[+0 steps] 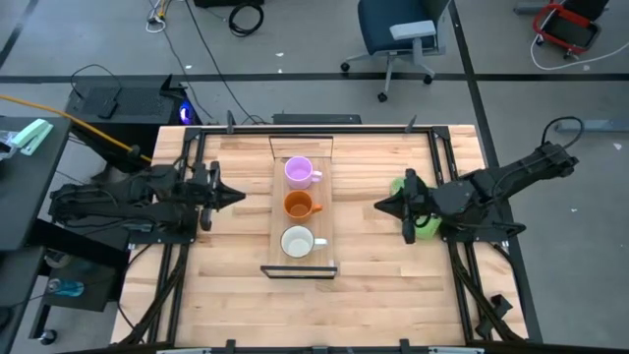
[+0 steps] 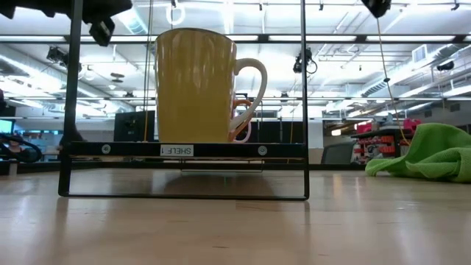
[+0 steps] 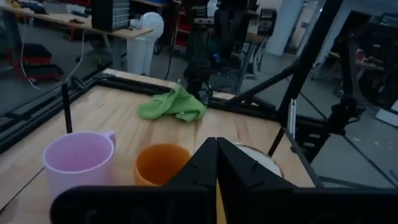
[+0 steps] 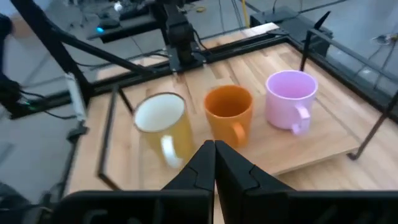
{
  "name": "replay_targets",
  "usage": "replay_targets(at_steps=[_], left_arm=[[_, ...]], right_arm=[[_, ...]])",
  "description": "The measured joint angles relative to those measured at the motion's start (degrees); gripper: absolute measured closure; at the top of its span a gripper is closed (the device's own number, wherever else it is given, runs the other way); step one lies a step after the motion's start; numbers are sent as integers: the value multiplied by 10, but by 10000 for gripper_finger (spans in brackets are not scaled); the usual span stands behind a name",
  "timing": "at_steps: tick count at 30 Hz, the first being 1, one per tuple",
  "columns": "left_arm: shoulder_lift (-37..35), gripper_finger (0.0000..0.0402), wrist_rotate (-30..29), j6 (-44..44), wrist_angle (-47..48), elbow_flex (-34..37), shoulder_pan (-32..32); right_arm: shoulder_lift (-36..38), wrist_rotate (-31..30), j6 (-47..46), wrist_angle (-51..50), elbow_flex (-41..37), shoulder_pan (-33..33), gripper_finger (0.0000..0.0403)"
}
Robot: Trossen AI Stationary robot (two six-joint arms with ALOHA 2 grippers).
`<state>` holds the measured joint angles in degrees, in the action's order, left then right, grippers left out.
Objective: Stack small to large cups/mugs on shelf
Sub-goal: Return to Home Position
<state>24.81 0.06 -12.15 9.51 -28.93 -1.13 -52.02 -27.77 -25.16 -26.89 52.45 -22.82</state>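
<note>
Three mugs stand upright in a row on the light-wood shelf: the purple mug farthest, the orange mug in the middle, the white mug nearest, all with handles toward the table's right. The right wrist view shows the purple mug, orange mug and white mug, its outside yellowish. My left gripper hovers left of the shelf, shut and touching nothing. My right gripper hovers right of the shelf, shut and touching nothing.
A green cloth lies crumpled on the table under the right arm, also in the low view as the green cloth. The shelf's thin black frame rises at its ends. Bare tabletop lies near the front edge.
</note>
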Motion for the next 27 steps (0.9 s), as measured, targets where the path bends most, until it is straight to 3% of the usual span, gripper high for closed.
replay_targets(at_steps=[9, 18, 27], left_arm=[[-9, 374, 0, 23, 29, 0, 0], [-69, 375, 0, 38, 40, 3, 0], [-167, 378, -4, 24, 7, 69, 0]], right_arm=[[20, -1, -37, 32, -9, -36, 389], [69, -3, 26, 251, -114, -117, 389], [130, -3, 72, 435, -235, -150, 389]])
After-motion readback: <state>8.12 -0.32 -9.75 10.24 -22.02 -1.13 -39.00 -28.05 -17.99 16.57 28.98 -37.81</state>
